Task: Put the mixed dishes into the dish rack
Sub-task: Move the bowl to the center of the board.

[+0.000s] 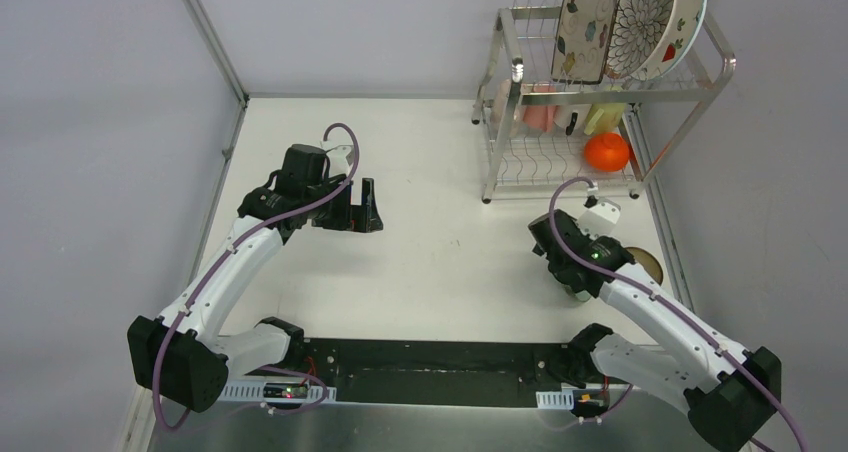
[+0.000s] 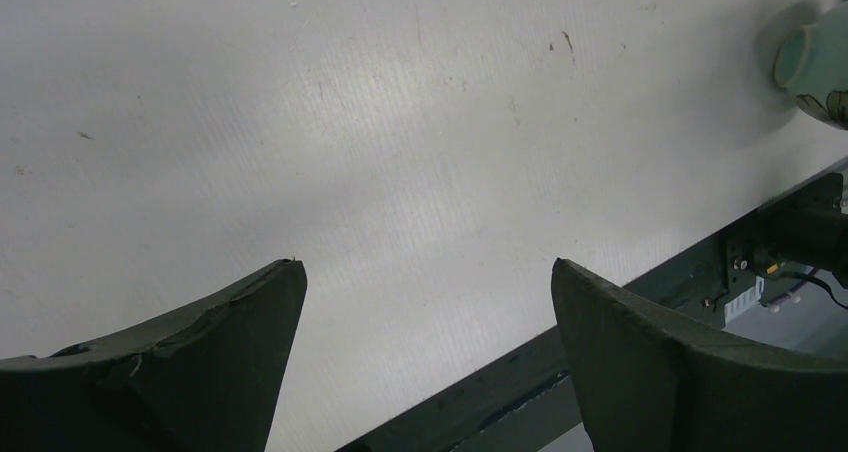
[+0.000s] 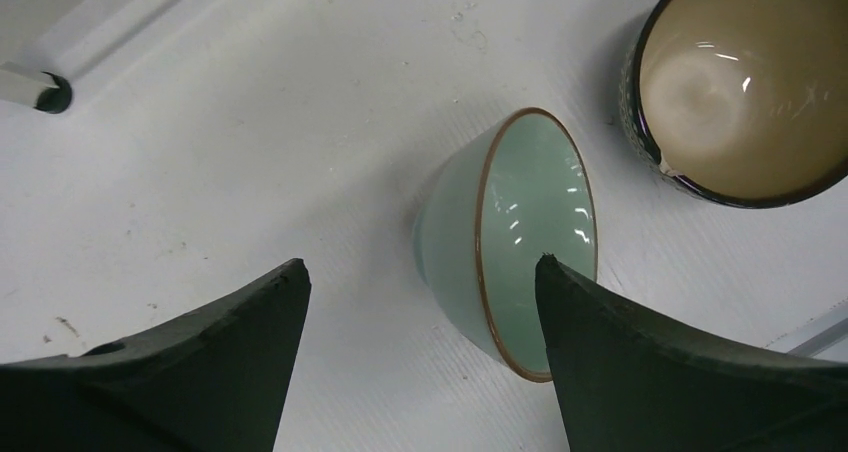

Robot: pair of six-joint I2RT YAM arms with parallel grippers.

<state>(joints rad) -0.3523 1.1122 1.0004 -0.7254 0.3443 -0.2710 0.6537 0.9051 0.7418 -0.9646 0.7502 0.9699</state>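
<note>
— Listing the dish rack [image 1: 517, 69], far right of the surface [image 1: 440, 242]: contents?
— Upper shelf: floral plate [image 1: 586, 22], brown-petal plate [image 1: 640, 17], strawberry plate [image 1: 682, 32], all on edge. Lower shelf: pink cup [image 1: 540, 117], yellow cup [image 1: 603, 120], red-orange bowl [image 1: 606, 152].
— Loose items?
— Pale green bowl [image 3: 510, 237], on its side on the surface; dark brown bowl [image 3: 745, 82], upright just beside it.
— Tools?
— Right tool [image 3: 420, 262]: jaws spread above the pale green bowl, gripping nothing. Left tool [image 2: 427, 265]: spread wide over the surface, gripping nothing.

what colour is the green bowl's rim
Thin brown band on the pale green bowl; clearest in the right wrist view.
</note>
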